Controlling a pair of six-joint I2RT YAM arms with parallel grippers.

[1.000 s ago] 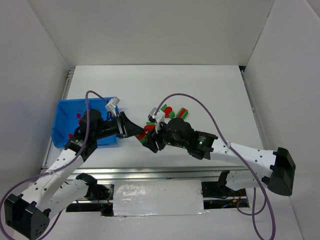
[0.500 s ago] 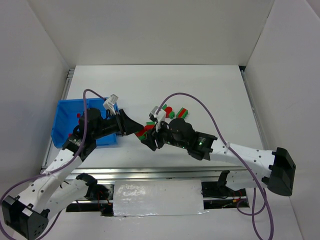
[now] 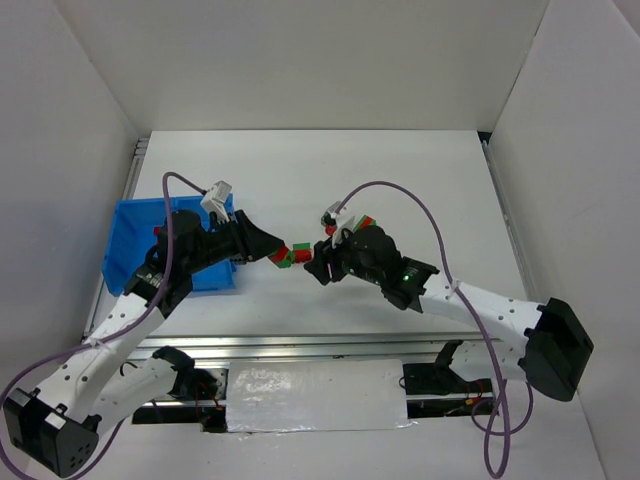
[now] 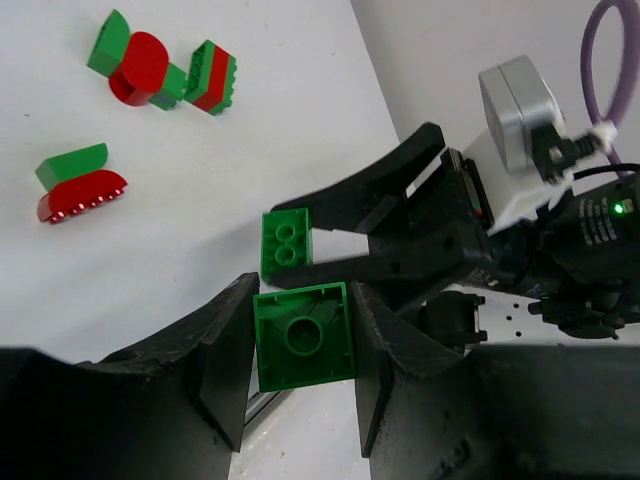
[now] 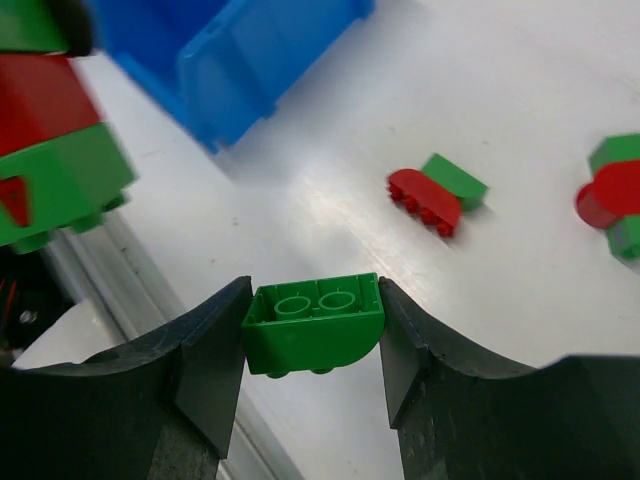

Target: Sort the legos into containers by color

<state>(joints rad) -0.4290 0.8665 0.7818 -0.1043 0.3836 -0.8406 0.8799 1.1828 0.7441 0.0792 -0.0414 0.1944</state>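
Sorting seems barely begun; the left fingers [image 4: 225,355] clench a stacked green-and-red lego [image 4: 305,340], and the right fingers [image 5: 212,350] grasp a green lego [image 5: 313,322] just beside it, both held above the tabletop [image 3: 400,170]; the blue bin [image 3: 125,245] stands to the left, its contents mostly hidden; farther out, joined legos [image 4: 150,70] lie unsorted; both arms reach inward, tips nearly meeting.

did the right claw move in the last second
Yes: the right claw has shifted right, away from the blue bin, gripping a green brick.
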